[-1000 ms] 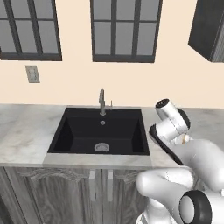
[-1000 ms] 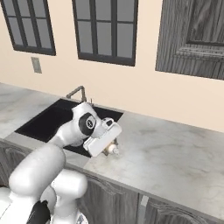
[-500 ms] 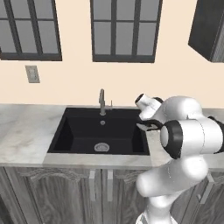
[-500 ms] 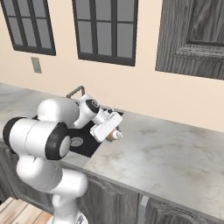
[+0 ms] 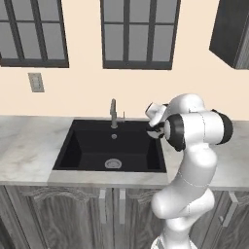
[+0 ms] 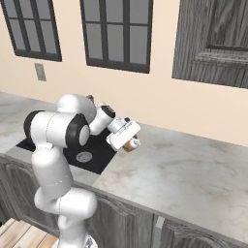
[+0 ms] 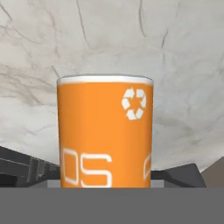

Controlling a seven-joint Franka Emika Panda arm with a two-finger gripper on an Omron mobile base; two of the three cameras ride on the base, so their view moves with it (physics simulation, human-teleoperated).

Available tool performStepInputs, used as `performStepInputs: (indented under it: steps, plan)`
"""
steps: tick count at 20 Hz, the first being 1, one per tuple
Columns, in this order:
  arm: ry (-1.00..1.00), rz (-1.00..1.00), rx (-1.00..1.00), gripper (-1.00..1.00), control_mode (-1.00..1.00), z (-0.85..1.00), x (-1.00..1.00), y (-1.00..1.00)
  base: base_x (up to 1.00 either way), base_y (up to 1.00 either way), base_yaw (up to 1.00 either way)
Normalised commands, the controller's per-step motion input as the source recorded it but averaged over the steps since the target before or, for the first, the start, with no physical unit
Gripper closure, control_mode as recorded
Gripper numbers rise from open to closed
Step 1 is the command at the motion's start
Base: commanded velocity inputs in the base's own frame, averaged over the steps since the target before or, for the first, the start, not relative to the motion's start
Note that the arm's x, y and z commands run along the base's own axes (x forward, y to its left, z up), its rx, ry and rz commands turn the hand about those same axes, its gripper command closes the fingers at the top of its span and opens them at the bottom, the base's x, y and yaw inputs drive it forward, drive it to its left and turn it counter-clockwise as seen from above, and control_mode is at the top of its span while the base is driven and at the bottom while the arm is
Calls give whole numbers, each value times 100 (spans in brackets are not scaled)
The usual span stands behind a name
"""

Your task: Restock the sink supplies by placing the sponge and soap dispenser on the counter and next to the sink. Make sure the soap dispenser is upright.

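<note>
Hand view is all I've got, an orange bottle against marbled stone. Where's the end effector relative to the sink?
Observer: The end effector hangs above the counter, just right of the sink.
Operator: Is the bottle really held?
Observer: Yes, the soap dispenser sits between the shut jaws, off the stone.
Operator: Anything in the basin?
Observer: Just the round drain; the faucet stands at its back edge.

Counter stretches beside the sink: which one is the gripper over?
The stretch right of the sink: the gripper holds the soap dispenser over its sink-side edge.
</note>
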Motion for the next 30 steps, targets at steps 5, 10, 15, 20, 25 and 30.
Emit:
performStepInputs:
  steps: [5, 10, 15, 20, 25, 30]
  plan:
    - [4, 0, -20, 100, -100, -19, 16, -40, 0, 0, 0]
    - [11, 0, -25, 100, -100, -49, 29, -9, 0, 0, 0]
    - [13, -1, -19, 100, -100, -14, 28, 0, 0, 0, 0]
    - [24, 0, -4, 100, -100, -4, 36, 0, 0, 0, 0]
    - [23, 0, 0, 100, -100, -26, 43, 8, 0, 0, 0]
    - [4, 0, 0, 100, -100, -33, 26, 23, 0, 0, 0]
